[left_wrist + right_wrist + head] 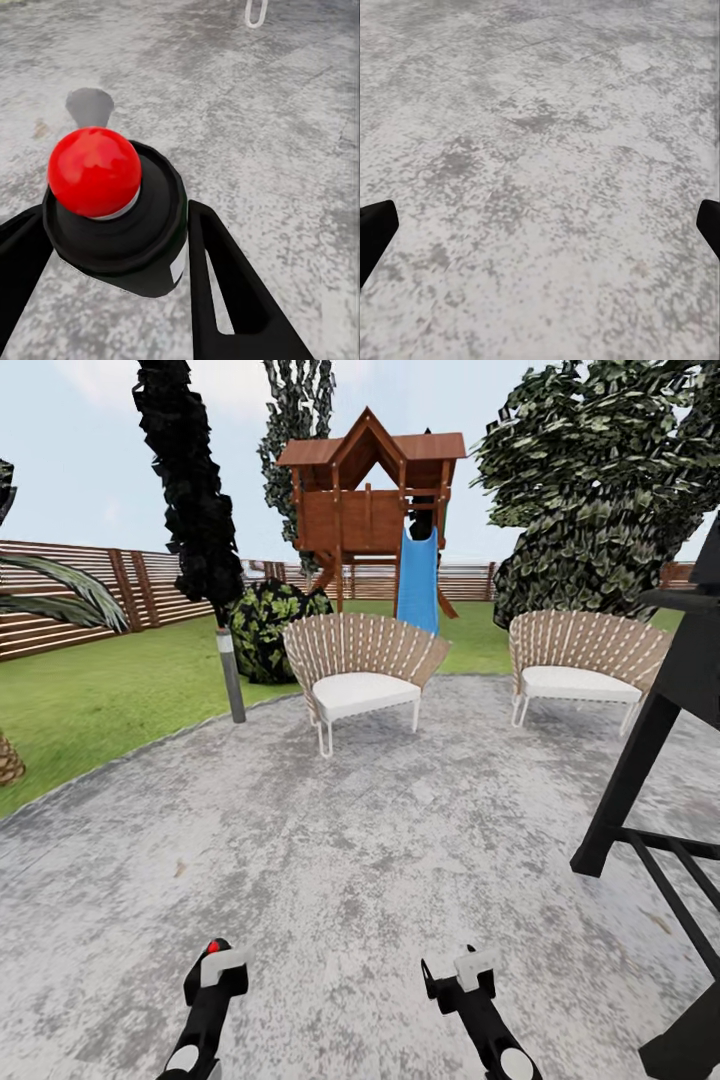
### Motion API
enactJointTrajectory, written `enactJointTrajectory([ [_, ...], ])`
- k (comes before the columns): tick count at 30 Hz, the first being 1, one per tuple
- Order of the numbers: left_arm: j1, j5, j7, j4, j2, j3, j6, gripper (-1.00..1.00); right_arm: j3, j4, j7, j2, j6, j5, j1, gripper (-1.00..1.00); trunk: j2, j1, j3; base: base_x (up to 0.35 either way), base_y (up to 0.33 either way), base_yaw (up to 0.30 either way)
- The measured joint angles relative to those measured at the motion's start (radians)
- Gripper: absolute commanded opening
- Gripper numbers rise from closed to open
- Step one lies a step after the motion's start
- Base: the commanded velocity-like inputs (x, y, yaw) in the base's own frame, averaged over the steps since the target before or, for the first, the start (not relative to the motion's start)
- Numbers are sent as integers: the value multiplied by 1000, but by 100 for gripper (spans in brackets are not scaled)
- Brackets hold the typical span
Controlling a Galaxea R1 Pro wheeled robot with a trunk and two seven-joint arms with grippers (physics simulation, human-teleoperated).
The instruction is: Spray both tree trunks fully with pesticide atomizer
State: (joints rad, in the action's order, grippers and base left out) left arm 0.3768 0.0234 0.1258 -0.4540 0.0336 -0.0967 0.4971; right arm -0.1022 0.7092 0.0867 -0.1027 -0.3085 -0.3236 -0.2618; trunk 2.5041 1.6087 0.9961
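My left gripper (pixel 215 963) is shut on the pesticide atomizer (pixel 213 947), a small dark bottle with a red top, held low over the floor (pixel 360 840) of mottled grey stone paving. In the left wrist view the atomizer (pixel 112 225) sits between the two black fingers (pixel 225 285), its red ball top facing the camera. My right gripper (pixel 460 975) hangs open beside it over bare paving, and the right wrist view has the right gripper (pixel 540 229) with its tips far apart and nothing between them. Trees are in view in the head view.
Two slatted white-cushioned chairs (pixel 362 670) (pixel 580 660) stand at the paving's far edge. A black grill frame (pixel 660 800) rises close on the right. Beyond lie the lawn (pixel 120 690), a dark conifer (pixel 195 500), a wooden playset with a blue slide (pixel 385 510) and the fence (pixel 80 595).
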Motion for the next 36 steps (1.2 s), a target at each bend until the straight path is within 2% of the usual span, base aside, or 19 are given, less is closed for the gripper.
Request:
enactJointTrajectory([
  [19, -1, -1, 0, 4, -7, -2, -4, -100, 0, -2, 1, 0, -21, -5, 0, 100, -4, -9, -74, 0, 0, 0],
  [36, -2, -1, -1, 4, -7, -1, -5, -100, 0, -20, 0, 0, -21, 0, 0, 100, -123, -74, -127, 0, 0, 0],
])
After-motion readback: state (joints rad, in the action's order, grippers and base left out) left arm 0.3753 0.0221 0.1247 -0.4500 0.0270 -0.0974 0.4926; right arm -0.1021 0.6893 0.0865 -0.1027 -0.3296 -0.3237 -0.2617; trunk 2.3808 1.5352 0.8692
